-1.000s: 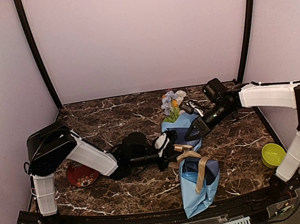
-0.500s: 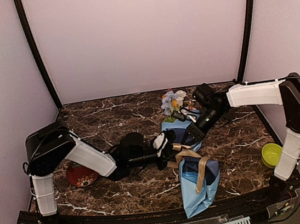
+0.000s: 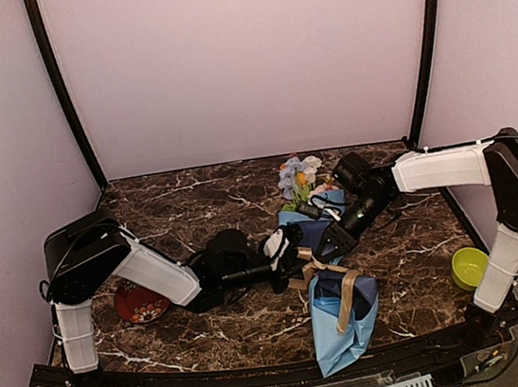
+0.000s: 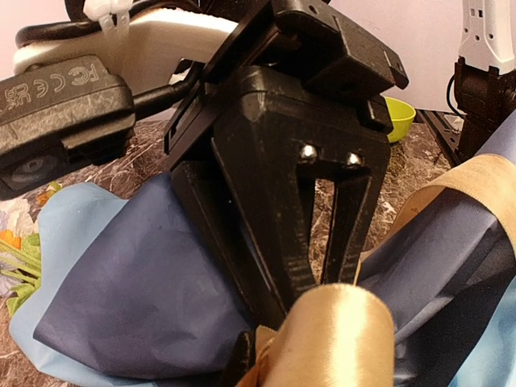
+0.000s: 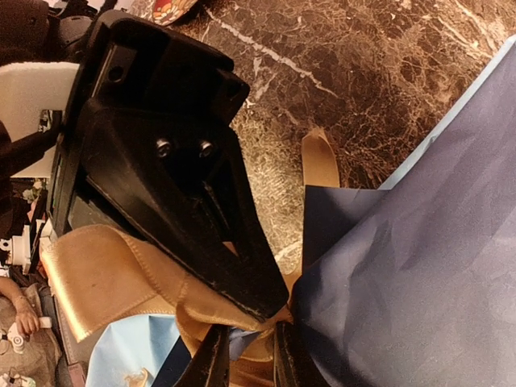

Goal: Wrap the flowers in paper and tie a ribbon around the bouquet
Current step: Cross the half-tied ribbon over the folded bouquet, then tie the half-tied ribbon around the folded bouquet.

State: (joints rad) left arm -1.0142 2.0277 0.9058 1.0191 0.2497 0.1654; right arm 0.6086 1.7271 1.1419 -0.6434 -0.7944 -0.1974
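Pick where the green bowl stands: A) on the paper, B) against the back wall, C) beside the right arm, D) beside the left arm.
C: the green bowl stands next to the right arm, clear of the paper.

readable marks: "CE" and "FC" compliance logos, pale lettering | stand on: black casing [image 4: 58, 101] at upper left of the left wrist view | top and right wrist views: nothing legible
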